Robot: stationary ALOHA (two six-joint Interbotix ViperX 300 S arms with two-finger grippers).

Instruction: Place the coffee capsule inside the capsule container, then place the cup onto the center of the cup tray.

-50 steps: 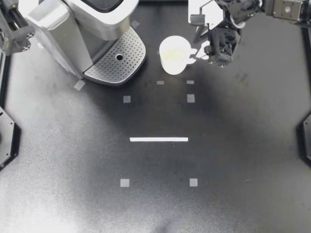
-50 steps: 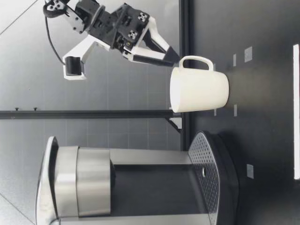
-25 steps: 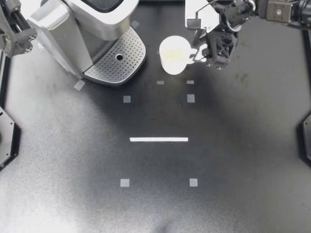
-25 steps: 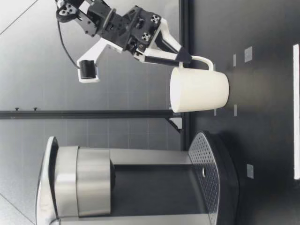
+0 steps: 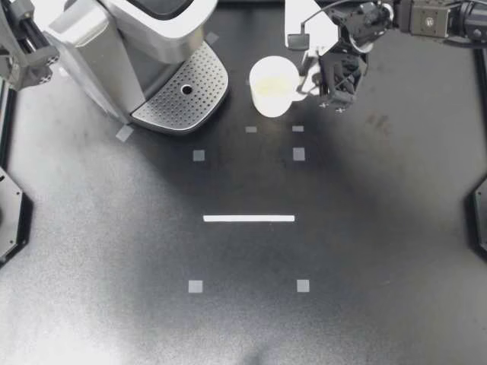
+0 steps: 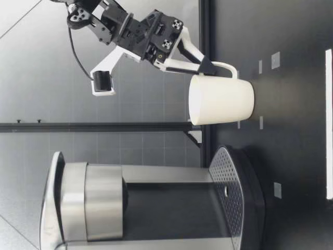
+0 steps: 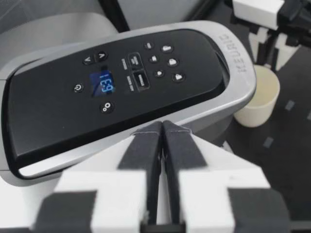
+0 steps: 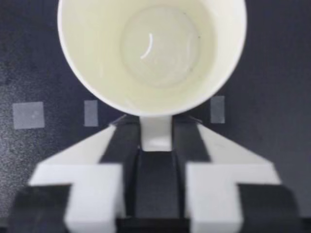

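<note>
A white cup [image 5: 274, 86] stands upright on the table, just beside the coffee machine's perforated cup tray [image 5: 186, 95]. My right gripper [image 5: 310, 79] comes down on it from the back right and is shut on the cup's handle [image 8: 155, 132], one dark finger [image 8: 121, 143] on each side. The low view shows the same grip at the top of the handle [image 6: 221, 66], with the cup [image 6: 221, 100] resting on the table. My left gripper [image 5: 34, 57] hangs at the back left, its fingers [image 7: 146, 145] pressed together beside the machine's black control panel [image 7: 116, 82]. No coffee capsule shows in any view.
The silver coffee machine [image 5: 129, 38] fills the back left of the table. A white tape line [image 5: 249, 218] and small grey tape squares [image 5: 298, 154] mark the black table surface in the middle.
My right gripper has moved in toward the cup and its fingers have closed on the handle. The cup and my left arm have not moved.
</note>
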